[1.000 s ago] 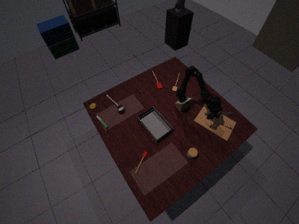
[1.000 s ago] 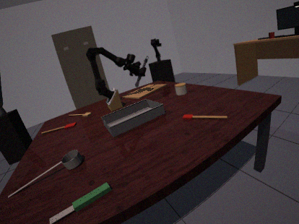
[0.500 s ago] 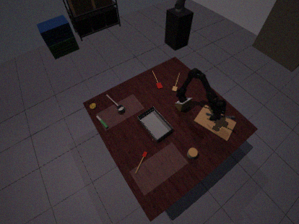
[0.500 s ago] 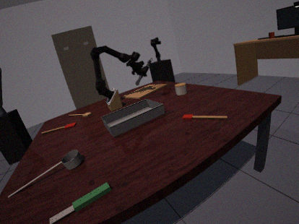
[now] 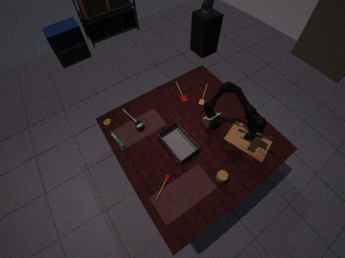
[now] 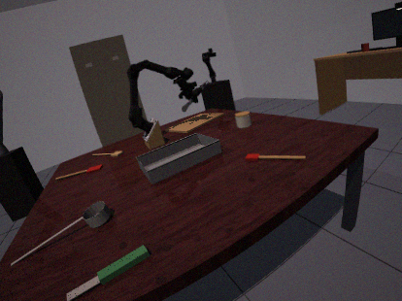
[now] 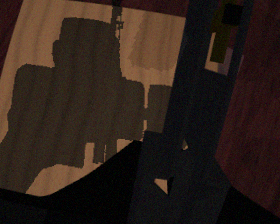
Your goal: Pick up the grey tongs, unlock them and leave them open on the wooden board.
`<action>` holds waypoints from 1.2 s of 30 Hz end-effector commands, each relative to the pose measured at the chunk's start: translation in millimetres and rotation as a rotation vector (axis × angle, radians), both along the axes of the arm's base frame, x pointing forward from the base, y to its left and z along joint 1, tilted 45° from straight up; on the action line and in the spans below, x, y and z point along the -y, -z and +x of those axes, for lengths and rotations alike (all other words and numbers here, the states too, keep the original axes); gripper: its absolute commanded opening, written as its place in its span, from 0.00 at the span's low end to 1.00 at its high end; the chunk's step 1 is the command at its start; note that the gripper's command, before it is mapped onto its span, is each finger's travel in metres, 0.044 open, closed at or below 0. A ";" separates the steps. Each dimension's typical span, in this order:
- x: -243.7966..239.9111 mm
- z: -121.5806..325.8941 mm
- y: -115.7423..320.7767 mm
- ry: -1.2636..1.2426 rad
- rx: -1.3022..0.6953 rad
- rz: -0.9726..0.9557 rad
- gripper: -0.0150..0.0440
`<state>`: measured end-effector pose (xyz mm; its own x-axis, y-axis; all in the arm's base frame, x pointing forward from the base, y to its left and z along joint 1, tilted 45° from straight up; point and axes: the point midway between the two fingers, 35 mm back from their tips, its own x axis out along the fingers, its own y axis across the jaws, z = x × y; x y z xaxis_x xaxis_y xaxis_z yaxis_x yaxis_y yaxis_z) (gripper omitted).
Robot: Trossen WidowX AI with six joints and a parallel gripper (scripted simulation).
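The grey tongs [image 6: 186,106] [image 7: 190,90] are held in the air above the wooden board [image 5: 234,137] [image 6: 179,126] [image 7: 40,40]. In the exterior view they slant, with a paler end low at the left and the other end higher at the right. My gripper [image 5: 250,136] [image 6: 195,94] [image 7: 154,152] is shut on them. In the wrist view their long dark arms lie close together, with a yellowish piece between them near the top. How far apart the tips stand is hidden. The roasting tin [image 5: 191,156] [image 6: 182,165] stands on the table, empty.
A tan wedge-shaped block [image 5: 210,122] [image 6: 155,136] stands beside the arm's base. A round jar [image 5: 222,176] [image 6: 243,119] stands near the board. A red-headed spatula [image 5: 167,178] [image 6: 252,156] lies in front. The arm's shadow covers part of the board.
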<state>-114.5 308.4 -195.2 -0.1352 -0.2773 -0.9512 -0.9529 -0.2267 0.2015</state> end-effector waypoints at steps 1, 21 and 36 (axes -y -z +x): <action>-5.8 -1.0 -0.2 -0.017 0.013 -0.039 0.00; -8.3 -2.0 -9.9 -0.069 0.062 -0.277 0.00; -6.3 -1.7 -26.3 -0.104 0.091 -0.448 0.00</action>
<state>-116.1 312.6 -173.2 -0.0195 -0.6493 -0.7603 -0.9501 -0.2248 0.2163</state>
